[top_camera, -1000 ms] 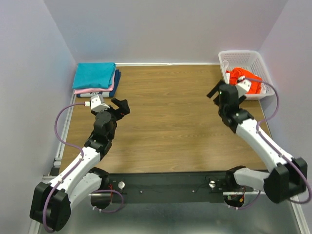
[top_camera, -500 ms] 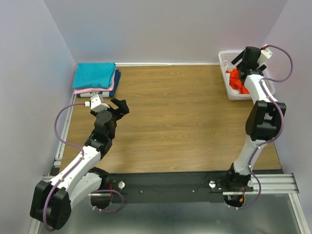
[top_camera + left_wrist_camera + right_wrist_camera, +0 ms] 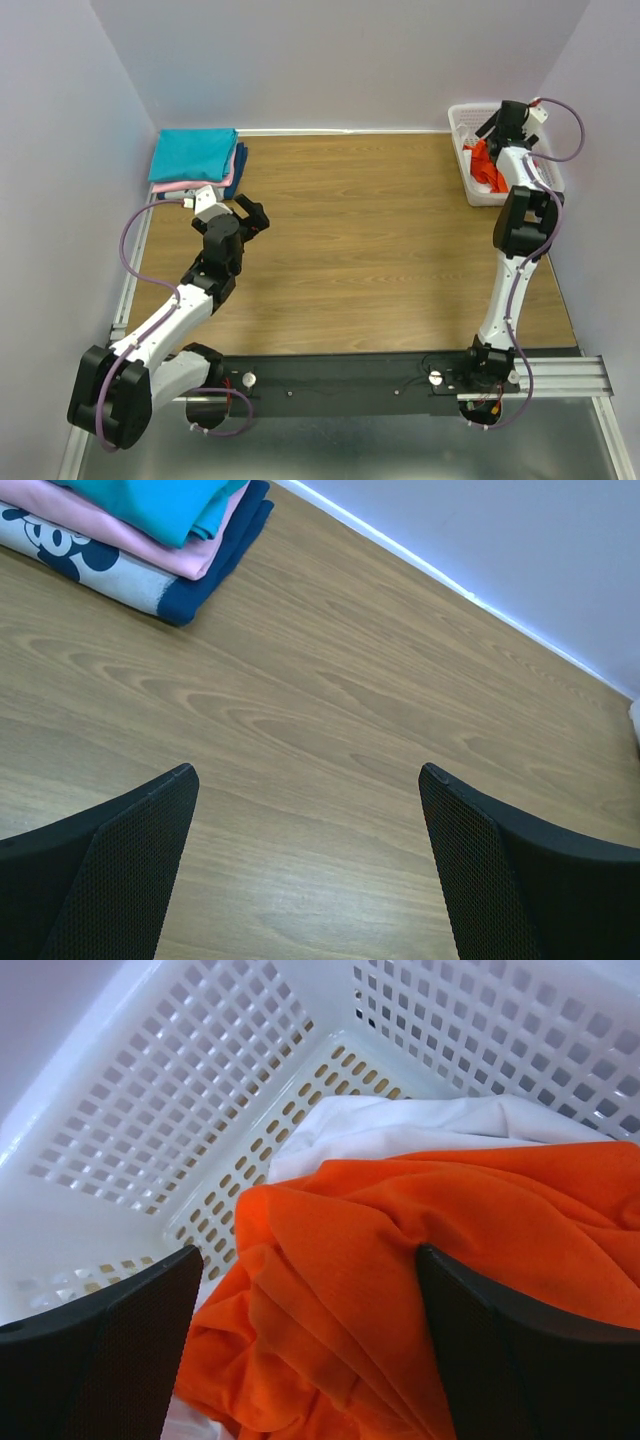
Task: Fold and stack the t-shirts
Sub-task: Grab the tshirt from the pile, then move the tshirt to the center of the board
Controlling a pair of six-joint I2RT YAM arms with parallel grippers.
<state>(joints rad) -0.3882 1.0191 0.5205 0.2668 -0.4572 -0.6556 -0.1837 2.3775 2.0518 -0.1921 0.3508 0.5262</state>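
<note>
Lilac walls (image 3: 340, 60) enclose a wooden desk (image 3: 350, 250). In the white lattice basket (image 3: 470, 115) at its far right corner lies the crumpled orange-red t-shirt (image 3: 400, 1290), ends cut off, long axis unreadable, over a half-buried white shirt (image 3: 400, 1125); the right gripper (image 3: 308, 1250) hangs above, jaws spread, empty. The folded stack (image 3: 195, 160) sits far left, its bottom cartoon print (image 3: 50, 545) cropped; the left gripper (image 3: 308, 770) gapes empty.

We see a teal folded cloth t-shirt (image 3: 150, 500), a pink one (image 3: 130, 540), a navy one (image 3: 200, 585), and a pale grey one (image 3: 125, 580) with navy cartoon prints. The crumpled cloth t-shirt (image 3: 400, 1260) is bright orange, the lattice plastic basket (image 3: 200, 1090) white, the tabletop (image 3: 350, 710) brown woodgrain.
</note>
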